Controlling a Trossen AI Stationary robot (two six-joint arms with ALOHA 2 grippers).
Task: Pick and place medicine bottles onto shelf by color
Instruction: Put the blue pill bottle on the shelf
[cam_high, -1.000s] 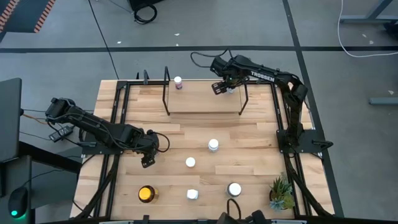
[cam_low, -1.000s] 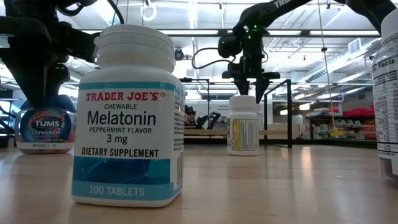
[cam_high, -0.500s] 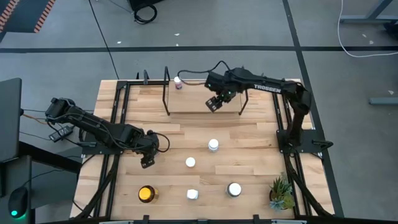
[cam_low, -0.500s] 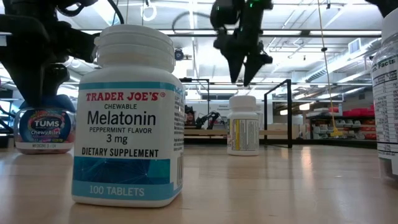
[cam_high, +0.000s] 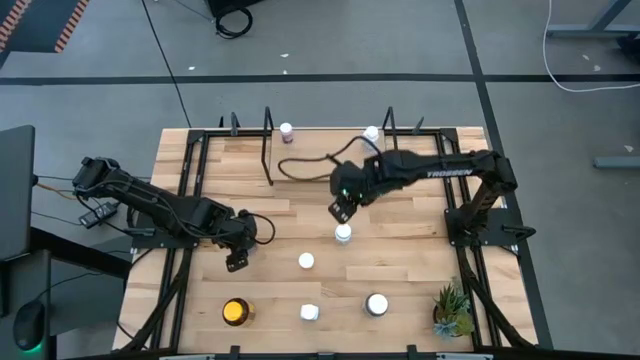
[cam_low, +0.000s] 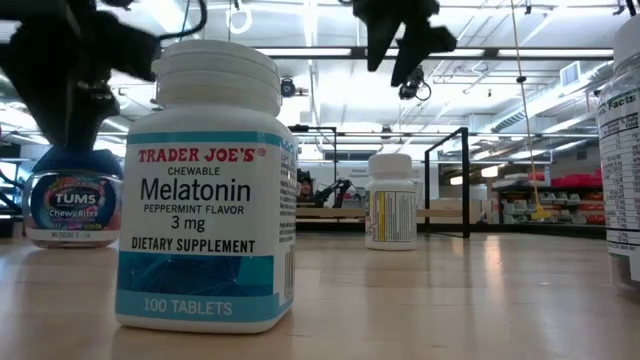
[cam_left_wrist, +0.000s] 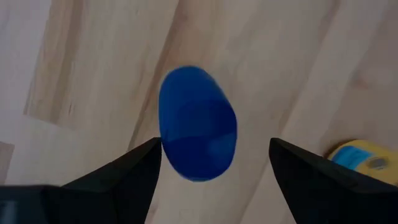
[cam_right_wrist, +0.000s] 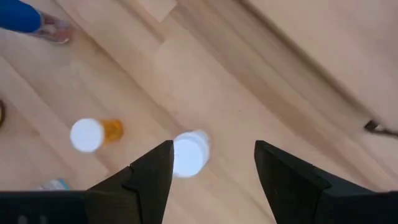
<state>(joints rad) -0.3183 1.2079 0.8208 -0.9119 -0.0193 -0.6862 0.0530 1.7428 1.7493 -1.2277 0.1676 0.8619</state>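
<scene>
Right gripper (cam_high: 341, 210) sits over mid-table, just in front of the shelf (cam_high: 325, 160), fingers part open with nothing between them; in its wrist view a white-capped bottle (cam_right_wrist: 189, 152) stands on the table under the gap, not touched. In the high view that bottle (cam_high: 343, 233) is just below the gripper, with bare wood all around it. Left gripper (cam_high: 237, 255) hangs over the left-centre of the table, jaws wide apart and empty, straddling the blue-lidded bottle (cam_left_wrist: 198, 123) from above without contact. Two bottles are on the shelf's back edge: one with a pinkish body (cam_high: 287, 131) near the left upright, one white (cam_high: 371, 133) near the right upright; the shelf board between them is open. Still on the table: a small white-capped orange bottle, another white bottle (cam_high: 309, 312), a wider white-capped bottle (cam_high: 376, 304) and the amber bottle (cam_high: 235, 312) near the front edge. Plant (cam_high: 452, 308) occupies the front right corner. Low view is partly blocked by a melatonin bottle (cam_low: 205, 190).
</scene>
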